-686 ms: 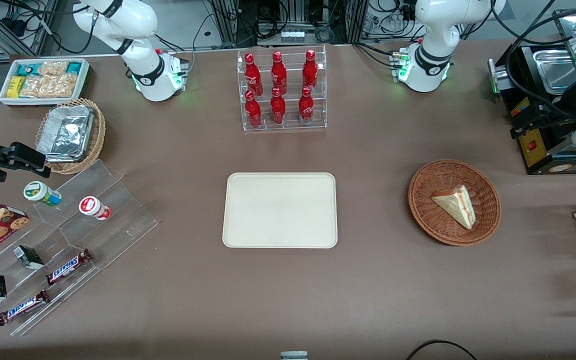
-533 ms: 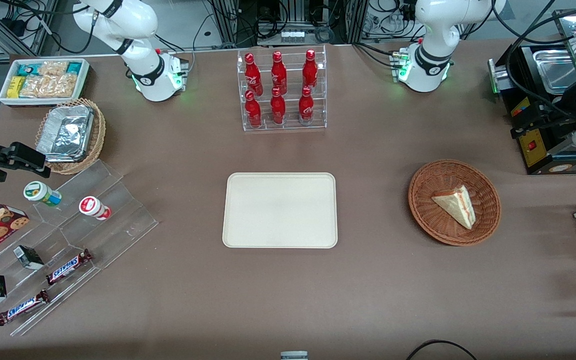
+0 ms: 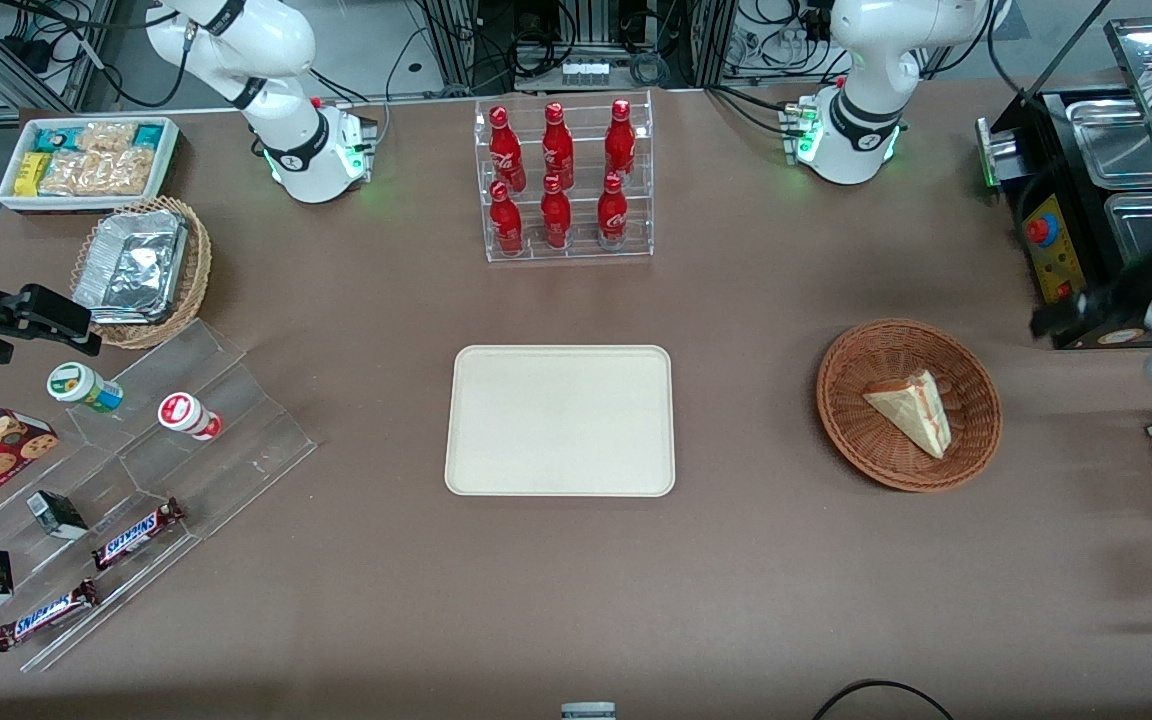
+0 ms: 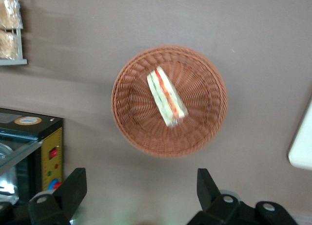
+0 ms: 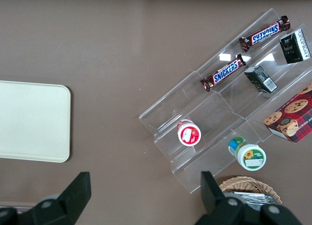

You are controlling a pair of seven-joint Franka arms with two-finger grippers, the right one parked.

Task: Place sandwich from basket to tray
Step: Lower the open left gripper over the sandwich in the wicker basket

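- The pincer [image 4: 141,196] hangs above the table with its fingers [image 4: 73,188] spread wide, gripping nothing.
- Under it, slightly off the gap between the fingers, sits the basket [image 4: 169,101], the sandwich [image 4: 166,96] lying across its middle, clear of the woven rim.
- Bare brown table [image 3: 756,560] rings the basket; the tray [image 3: 560,420] lies well apart, toward the parked arm's end.
- Farther that way, two bars read SNICKERS [image 3: 136,533].
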